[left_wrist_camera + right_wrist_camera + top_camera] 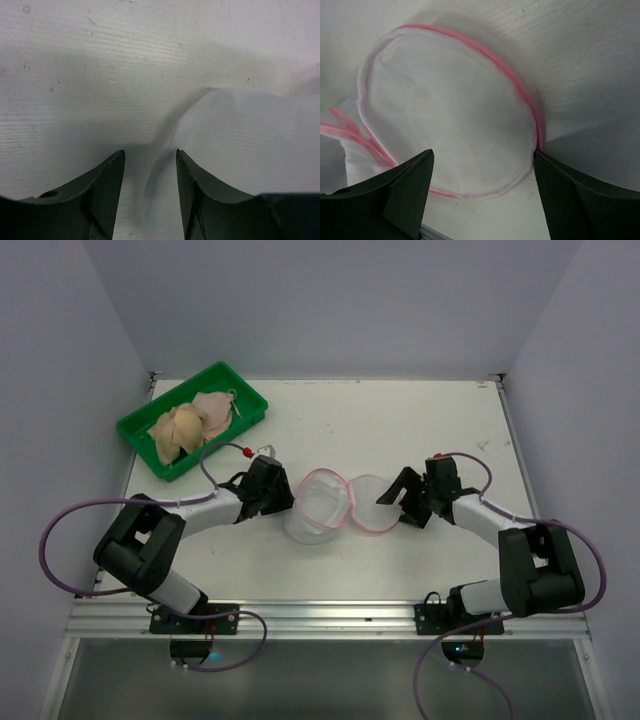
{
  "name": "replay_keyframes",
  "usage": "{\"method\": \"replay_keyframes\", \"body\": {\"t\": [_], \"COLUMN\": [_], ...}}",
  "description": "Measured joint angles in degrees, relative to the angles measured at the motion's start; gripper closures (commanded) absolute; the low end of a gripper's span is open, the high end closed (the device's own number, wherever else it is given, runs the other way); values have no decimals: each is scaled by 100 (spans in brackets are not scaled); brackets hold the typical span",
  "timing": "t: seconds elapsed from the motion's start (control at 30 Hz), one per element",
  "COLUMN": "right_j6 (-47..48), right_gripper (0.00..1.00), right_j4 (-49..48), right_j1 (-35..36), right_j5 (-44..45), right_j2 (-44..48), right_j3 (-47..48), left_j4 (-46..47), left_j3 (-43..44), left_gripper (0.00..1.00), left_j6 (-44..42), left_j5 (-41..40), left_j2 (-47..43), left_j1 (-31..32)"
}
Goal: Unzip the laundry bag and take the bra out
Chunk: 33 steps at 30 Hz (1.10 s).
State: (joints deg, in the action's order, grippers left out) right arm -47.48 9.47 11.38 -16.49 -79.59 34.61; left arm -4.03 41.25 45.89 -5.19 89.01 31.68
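- I am reading the bag (330, 505) as already unzipped. It is lying spread in two shells at the middle of the tabletop (400, 430), between the two arms, and no beige fabric is showing through the mesh.
- The bra (190, 425) is lying in the tray (140, 450) at the far left, well apart from the bag. I am therefore judging the task as close to complete, and the step in hand as taking hold of the emptied bag by both shells.
- The left end effector (149, 155) is sitting low over the tabletop with its jaws apart. A fold of the mesh edge is running into the gap, and nothing is clamped.
- The right end effector (482, 155) is standing with its jaws wide apart, straddling the near edge of the right shell. One finger is touching the pink rim (520, 90), and nothing is clamped here either.
- Left side: I am aiming to seat the fold deeper between the pads before closing, so that they pinch mesh rather than its bare edge. I am also holding the tips off the tabletop.
- Right side: closing across the whole shell would probably buckle it. I am planning to shift sideways so that only the rim band is lying between the pads.
- Lift: I am intending to raise both sides together, leaving the join between the shells slack, because pulling them apart would load the zipper.
- Risk: the mesh is looking thin and slick, so a shallow pinch may slip.
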Motion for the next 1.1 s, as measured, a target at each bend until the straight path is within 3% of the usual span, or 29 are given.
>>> {"method": "replay_keyframes", "body": {"t": [0.17, 0.5, 1.1], "right_j6": [-225, -396, -481], "right_gripper": [27, 25, 25], "right_j4": [-269, -389, 549], "right_j1": [101, 114, 490], "right_j5": [-114, -87, 962], "right_j2": [-72, 52, 1038], "right_j3": [-92, -251, -446], "left_j4": [-20, -267, -315], "left_j3": [-76, -326, -623], "left_gripper": [50, 51, 51], "left_j6": [2, 2, 2], "left_j5": [-127, -411, -466], "left_j2": [-83, -426, -763], "left_j1": [-2, -13, -157]}}
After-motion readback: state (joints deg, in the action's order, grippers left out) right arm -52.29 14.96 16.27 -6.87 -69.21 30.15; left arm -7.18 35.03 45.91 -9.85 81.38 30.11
